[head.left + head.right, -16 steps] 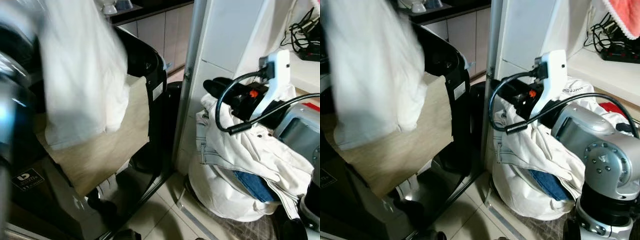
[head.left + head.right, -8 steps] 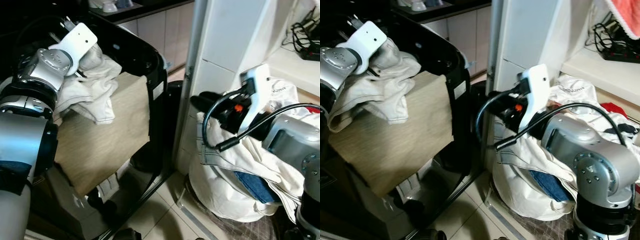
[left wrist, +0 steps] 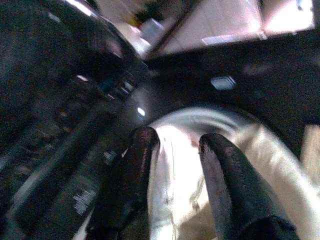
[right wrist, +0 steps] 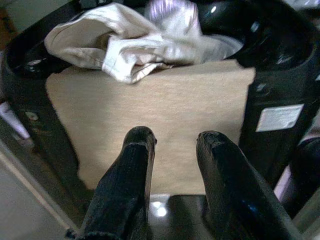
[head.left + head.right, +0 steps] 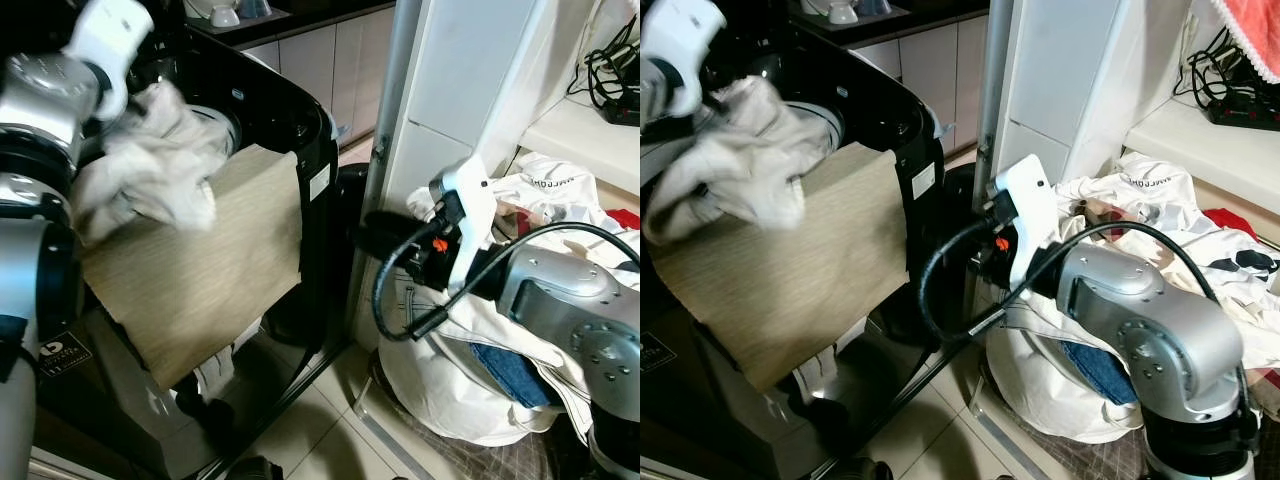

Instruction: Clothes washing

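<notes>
Kitchen-side laundry corner, pale tiled floor (image 5: 300, 425), beige cabinet fronts behind, white pillar (image 5: 455, 90) in the middle. Black top-loading washing machine (image 5: 290, 110) sits on the robot's left, its front covered by one tan cardboard-like sheet (image 5: 200, 290). The cream crumpled cotton garment (image 5: 150, 175) is at the machine's top opening, part draped over the rim onto the sheet, part over the silver drum (image 3: 200, 120). Left gripper (image 3: 172, 150) is up at the opening above the drum, fingers a little apart with pale cloth lying between them; whether it actually pinches the cloth is not clear, so grip cannot be told. Right gripper (image 4: 172, 150) hovers off to the right, facing the tan sheet from a distance, fingers parted, nothing between them. Step in hand looks like stuffing the garment down into the drum. To do it well: push the bunched part straight down past the rim, then gather the hanging tail off the sheet so none is left over the edge; the free right gripper could likely lift that tail. Risk: cloth snagging on the rim or sliding back out. Counts: one washer, one tan sheet, one garment at the opening, two grippers, one white fabric laundry bag (image 5: 450, 390) on the floor at right, heaped with white clothes (image 5: 540, 190) and one blue denim piece (image 5: 510, 370).
</notes>
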`<state>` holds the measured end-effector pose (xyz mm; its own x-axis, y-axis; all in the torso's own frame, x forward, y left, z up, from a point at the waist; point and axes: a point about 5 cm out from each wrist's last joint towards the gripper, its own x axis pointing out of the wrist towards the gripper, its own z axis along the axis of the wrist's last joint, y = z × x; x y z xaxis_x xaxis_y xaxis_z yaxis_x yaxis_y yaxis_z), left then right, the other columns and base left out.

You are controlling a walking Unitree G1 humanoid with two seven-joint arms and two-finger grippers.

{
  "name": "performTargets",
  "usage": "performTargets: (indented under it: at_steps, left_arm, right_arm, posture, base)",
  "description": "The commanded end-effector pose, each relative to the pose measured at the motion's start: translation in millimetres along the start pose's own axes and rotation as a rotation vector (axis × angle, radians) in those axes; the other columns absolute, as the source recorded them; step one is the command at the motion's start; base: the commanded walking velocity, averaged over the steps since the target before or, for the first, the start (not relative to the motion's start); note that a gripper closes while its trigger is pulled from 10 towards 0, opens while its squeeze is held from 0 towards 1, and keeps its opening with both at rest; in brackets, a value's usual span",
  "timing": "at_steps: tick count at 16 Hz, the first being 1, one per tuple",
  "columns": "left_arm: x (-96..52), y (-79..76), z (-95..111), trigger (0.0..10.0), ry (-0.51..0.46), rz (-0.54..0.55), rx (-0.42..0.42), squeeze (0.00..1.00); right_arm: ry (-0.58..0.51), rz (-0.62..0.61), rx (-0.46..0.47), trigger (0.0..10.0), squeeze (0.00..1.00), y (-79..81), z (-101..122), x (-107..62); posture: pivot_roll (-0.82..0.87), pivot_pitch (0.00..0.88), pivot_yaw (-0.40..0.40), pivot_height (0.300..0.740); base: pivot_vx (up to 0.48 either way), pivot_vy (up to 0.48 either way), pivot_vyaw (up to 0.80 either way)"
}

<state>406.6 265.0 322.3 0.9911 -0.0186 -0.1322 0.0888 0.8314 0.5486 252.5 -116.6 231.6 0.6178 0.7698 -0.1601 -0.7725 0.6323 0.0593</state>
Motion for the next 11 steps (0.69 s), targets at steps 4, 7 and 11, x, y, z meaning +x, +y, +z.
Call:
performTargets:
  at_steps: [4, 7, 11]
  left_arm:
    - [-3.5, -3.1, 40, 10.0, -0.279, -0.047, -0.157, 0.82]
    - [5.9, -53.8, 31, 10.0, -0.355, -0.207, -0.467, 0.00]
    - [-4.0, -107.5, 10, 10.0, -0.369, -0.111, -0.536, 0.00]
  right_arm:
    - [-0.076, -0.159, -0.081, 10.0, 0.00, -15.2, 5, 1.2]
    - [-0.106, -0.372, -0.041, 10.0, 0.00, -27.6, 0, 4.2]
    - [-0.186, -0.567, -0.094, 10.0, 0.00, -29.0, 4, -1.0]
  posture:
    - [-0.08, 0.000, 0.026, 0.740]
    - [-0.09, 0.000, 0.033, 0.740]
    - [-0.10, 0.000, 0.032, 0.740]
  base:
    - [0.000, 0.000, 0.00]
    - [0.000, 0.000, 0.00]
    - [0.000, 0.000, 0.00]
